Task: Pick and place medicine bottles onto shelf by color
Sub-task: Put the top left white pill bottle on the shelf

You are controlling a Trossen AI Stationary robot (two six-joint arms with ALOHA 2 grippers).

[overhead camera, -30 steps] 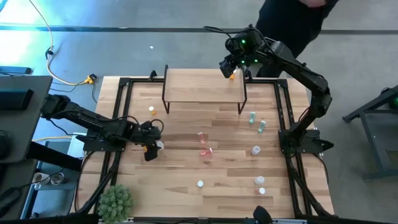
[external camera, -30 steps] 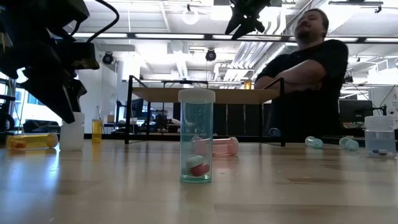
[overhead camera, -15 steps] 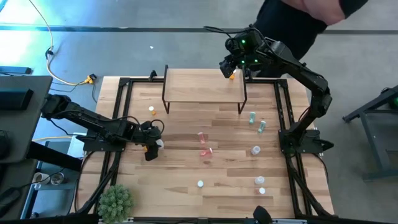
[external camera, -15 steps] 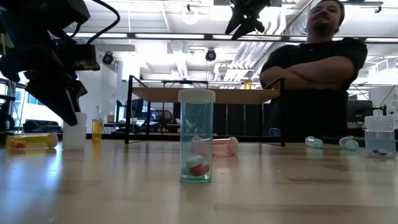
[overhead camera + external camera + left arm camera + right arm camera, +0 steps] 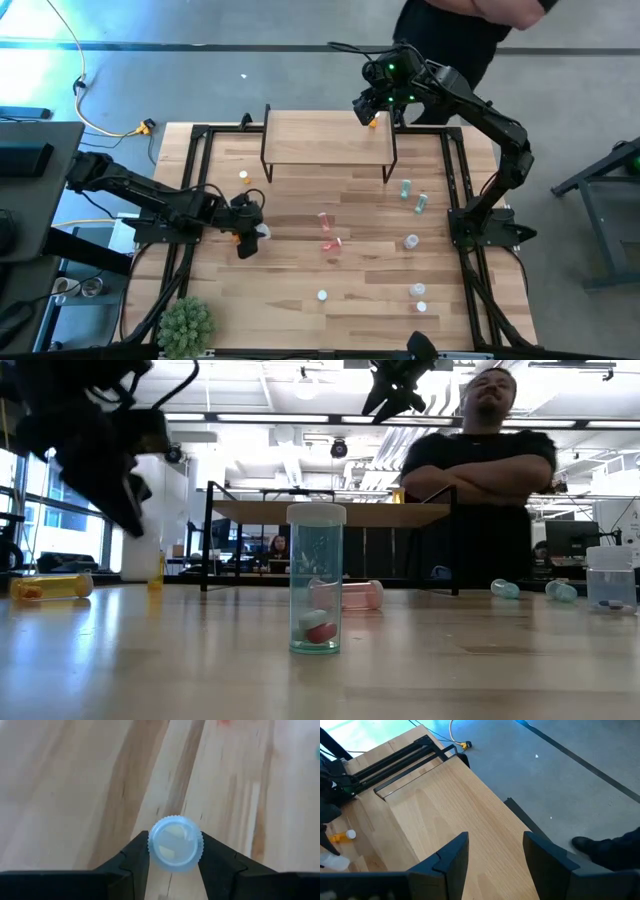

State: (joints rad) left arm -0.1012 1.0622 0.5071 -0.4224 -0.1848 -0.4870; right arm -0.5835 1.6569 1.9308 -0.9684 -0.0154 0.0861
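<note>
My left gripper (image 5: 250, 236) is near the table's left side, shut on a white medicine bottle (image 5: 175, 844) whose ribbed cap faces the wrist camera. My right gripper (image 5: 492, 857) stands open above the far right corner of the shelf (image 5: 328, 135), with nothing between its fingers. An orange bottle (image 5: 373, 121) stands on that corner of the shelf. Pink bottles (image 5: 328, 232) lie on the table at mid-table. Green ones (image 5: 413, 195) lie to the right, and a green one (image 5: 316, 580) stands upright near the front edge. My left gripper pinches the white bottle's round side just under the cap (image 5: 150, 845) between its two fingers (image 5: 134, 854). The fingers come from above and point down. The bottle hangs upright, its base (image 5: 140, 575) a little clear of the table.
Clear bottles (image 5: 416, 290) stand at the near right. An orange bottle (image 5: 50, 587) lies on the table's left side and another (image 5: 243, 177) stands near the shelf's left legs. A spiky plant (image 5: 186, 322) sits at the near left corner. A person (image 5: 480, 480) stands beyond the far edge.
My left gripper has lifted the white bottle off the table, kept it upright and shifted a little toward the table's right edge.
</note>
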